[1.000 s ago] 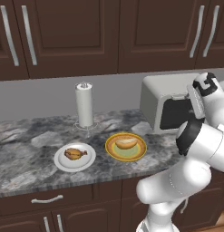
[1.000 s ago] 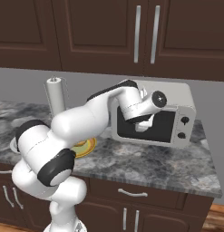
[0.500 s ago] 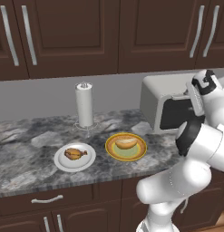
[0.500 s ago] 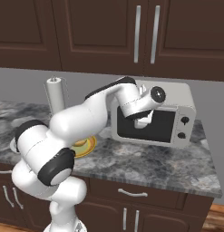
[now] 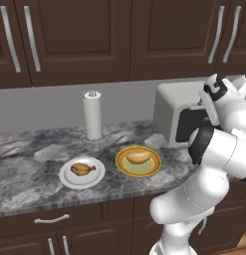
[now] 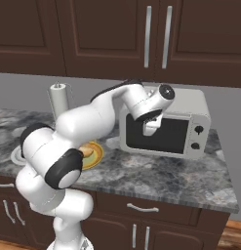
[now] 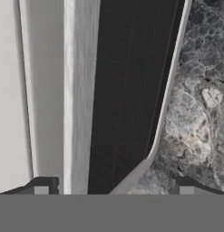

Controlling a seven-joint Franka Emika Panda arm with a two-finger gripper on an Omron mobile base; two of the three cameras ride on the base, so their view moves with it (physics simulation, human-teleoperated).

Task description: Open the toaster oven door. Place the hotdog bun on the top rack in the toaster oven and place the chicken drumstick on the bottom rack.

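The silver-grey toaster oven (image 6: 166, 128) stands on the counter, and its dark glass door (image 6: 167, 135) looks upright and closed. My gripper (image 6: 150, 131) points down in front of the door's upper left part. In the hand view my gripper (image 7: 112, 189) is open, and the door's glass (image 7: 127, 90) and grey top edge (image 7: 77, 90) run between the fingertips (image 7: 41, 189). The hotdog bun (image 5: 138, 157) lies on a yellow plate (image 5: 125, 167). The chicken drumstick (image 5: 82, 169) lies on a white plate (image 5: 69, 180). The racks are hidden behind the door.
A paper towel roll (image 5: 92, 115) stands at the back of the granite counter (image 5: 35, 154), left of the oven. Dark wall cabinets (image 5: 79, 40) hang above. Drawers and the counter's front edge (image 6: 156, 200) lie below the oven.
My hand has slid a little left and up along the oven front. The fingers have spread slightly wider. Plates and food have not moved.
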